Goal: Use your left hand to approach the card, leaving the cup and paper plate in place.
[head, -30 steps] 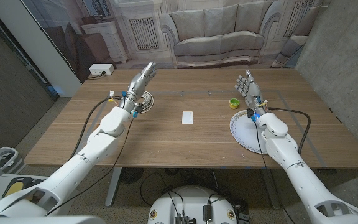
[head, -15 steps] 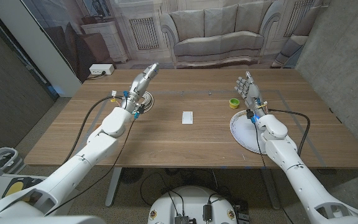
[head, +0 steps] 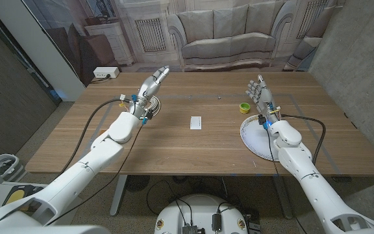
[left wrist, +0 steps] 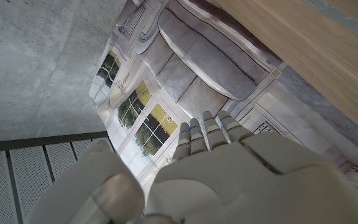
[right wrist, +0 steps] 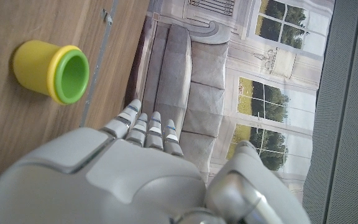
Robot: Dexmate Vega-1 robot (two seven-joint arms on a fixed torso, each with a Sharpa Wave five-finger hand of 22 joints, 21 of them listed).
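Left hand (head: 153,83), empty, fingers extended: edged rightward since earlier; small white rectangular card (head: 196,122) lies at its 4 o'clock, unreached.

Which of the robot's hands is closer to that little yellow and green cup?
The right hand. It stands just beside the cup, toward the table's right side. The left hand is raised over the far left of the table, with the card lying between.

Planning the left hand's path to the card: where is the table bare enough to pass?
Bare wood lies between the left hand and the card, and along the near edge. It is crowded on the right, around the cup, paper plate and right hand.
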